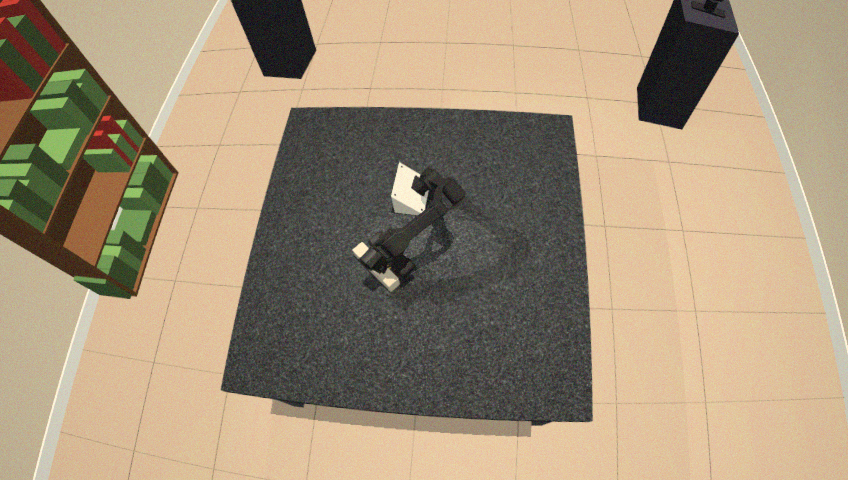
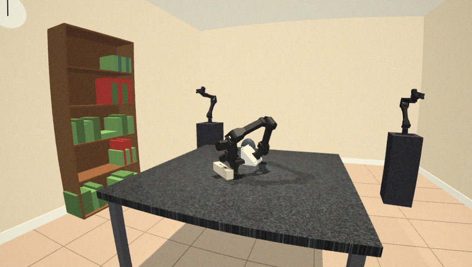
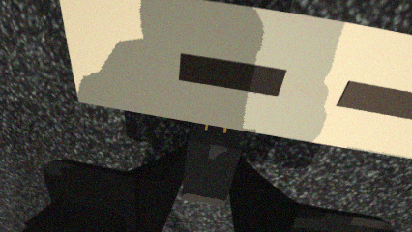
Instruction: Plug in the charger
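The gripper (image 1: 389, 261) (image 2: 235, 169) (image 3: 210, 151) pinched the charger (image 3: 211, 164), its prongs (image 3: 224, 130) at the strip's (image 1: 390, 281) (image 2: 223, 171) (image 3: 295, 113) edge, though whether they had entered could not be told. A skewed approach risked catching one prong on the shutter, and pushing harder could have twisted the charger in the grip

Tall brown bookshelf (image 1: 117, 124) (image 2: 57, 115) by the wall — red and green books (image 2: 103, 90) on its shelves. Two dark pedestals (image 1: 684, 71) (image 2: 401, 168) stand apart beyond the table — each topped by a black arm (image 2: 404, 114).
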Motion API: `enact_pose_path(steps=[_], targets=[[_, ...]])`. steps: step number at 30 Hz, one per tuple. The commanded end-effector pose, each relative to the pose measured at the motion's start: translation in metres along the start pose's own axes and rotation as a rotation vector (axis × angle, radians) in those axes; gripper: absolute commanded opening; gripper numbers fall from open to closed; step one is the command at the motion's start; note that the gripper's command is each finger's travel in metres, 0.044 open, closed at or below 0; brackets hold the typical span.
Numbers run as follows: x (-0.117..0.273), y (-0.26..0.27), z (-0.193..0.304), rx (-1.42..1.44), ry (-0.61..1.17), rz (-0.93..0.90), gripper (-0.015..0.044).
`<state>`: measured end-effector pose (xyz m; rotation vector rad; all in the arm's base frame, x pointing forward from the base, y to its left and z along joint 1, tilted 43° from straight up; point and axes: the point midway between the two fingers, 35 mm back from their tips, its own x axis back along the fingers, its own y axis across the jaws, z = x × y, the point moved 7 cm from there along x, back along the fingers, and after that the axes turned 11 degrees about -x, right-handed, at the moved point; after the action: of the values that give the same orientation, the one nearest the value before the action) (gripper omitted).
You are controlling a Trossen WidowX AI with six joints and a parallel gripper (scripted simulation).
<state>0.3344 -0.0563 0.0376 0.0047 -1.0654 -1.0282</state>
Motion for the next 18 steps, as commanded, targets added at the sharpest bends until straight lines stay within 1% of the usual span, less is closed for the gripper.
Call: enact_pose_path(steps=[1,18], targets=[[0.0004,0.0000,-0.0014,0.004,-0.001,0.004,0.0000],[0.0009,0.0013,-0.0070,0.004,-0.001,0.004,0.0000]])
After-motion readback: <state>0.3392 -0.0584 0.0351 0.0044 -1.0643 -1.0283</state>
